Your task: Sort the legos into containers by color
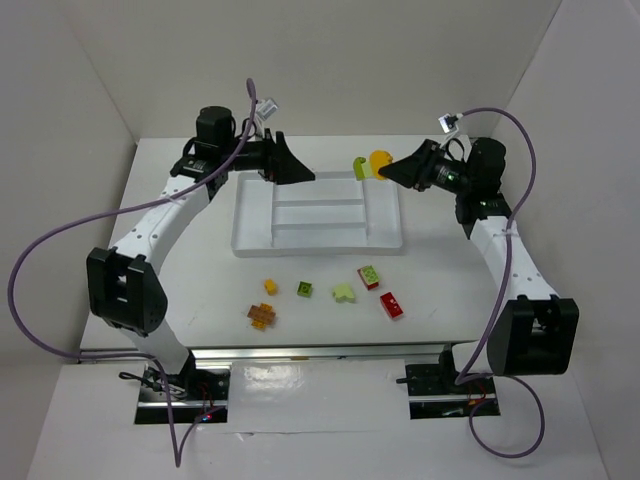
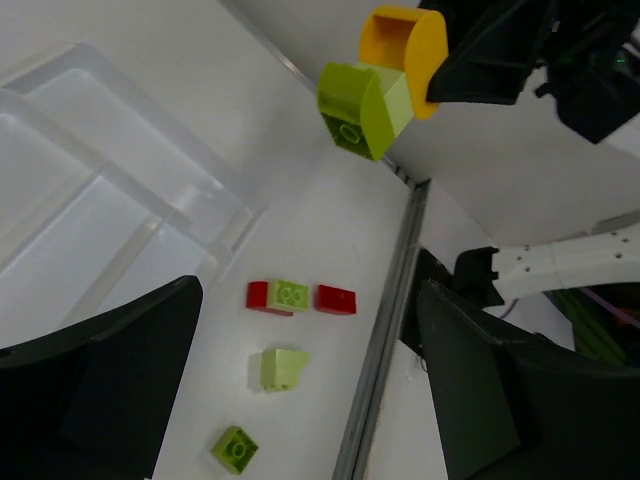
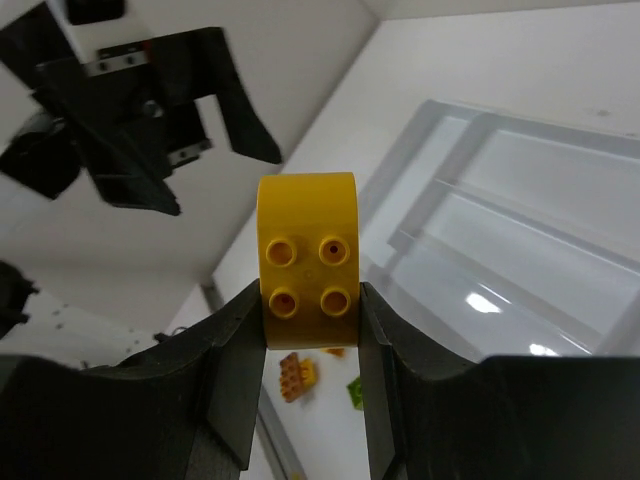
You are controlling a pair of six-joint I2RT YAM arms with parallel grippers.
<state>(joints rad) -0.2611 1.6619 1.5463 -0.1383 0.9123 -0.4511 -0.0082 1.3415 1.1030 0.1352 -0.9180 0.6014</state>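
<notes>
My right gripper (image 3: 310, 305) is clenched on a yellow arched brick (image 3: 306, 250) by the white tray's (image 1: 318, 251) far right corner. A green brick (image 2: 362, 108) may be stuck to it. My left gripper (image 1: 287, 166) is spread, empty. Next my left gripper closes on the green brick, to part it from the yellow one.

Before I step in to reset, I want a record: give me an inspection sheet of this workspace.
Surface: white table, clean.
Job's things: white tray, no brick seen inside; loose bricks on the table, on its near side; yellow brick held, green curved brick beside it.
Clutter: nothing seen.
Grippers: left gripper jaws open, empty, over the middle of the tray's far edge; right gripper jaws shut on the yellow brick.
Cables: purple cables loop from both arms, clear of the bricks.
Surroundings: white walls.
</notes>
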